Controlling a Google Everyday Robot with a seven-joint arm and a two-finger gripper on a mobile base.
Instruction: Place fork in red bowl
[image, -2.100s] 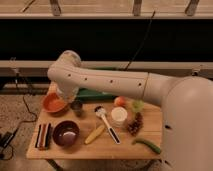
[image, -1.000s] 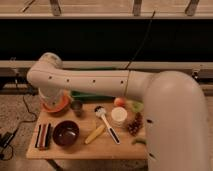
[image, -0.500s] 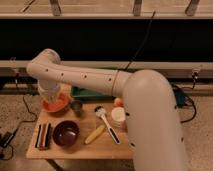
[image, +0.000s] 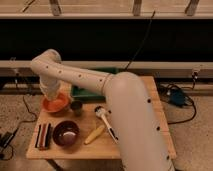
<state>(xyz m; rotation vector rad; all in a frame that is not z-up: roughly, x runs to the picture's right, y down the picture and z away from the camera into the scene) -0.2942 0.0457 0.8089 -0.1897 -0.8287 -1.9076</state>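
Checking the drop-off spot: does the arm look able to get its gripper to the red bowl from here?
Probably yes. The gripper hangs right over the red bowl at the table's far left corner, with nothing between them. The metal cup sits beside the bowl, clear of the path.

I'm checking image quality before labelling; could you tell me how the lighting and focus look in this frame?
Camera view: warm, dim light, soft all over; a black band fills the background; the arm blocks much of the table; the gripper sits above the red bowl, which stands out brightly; the fork cannot be made out.
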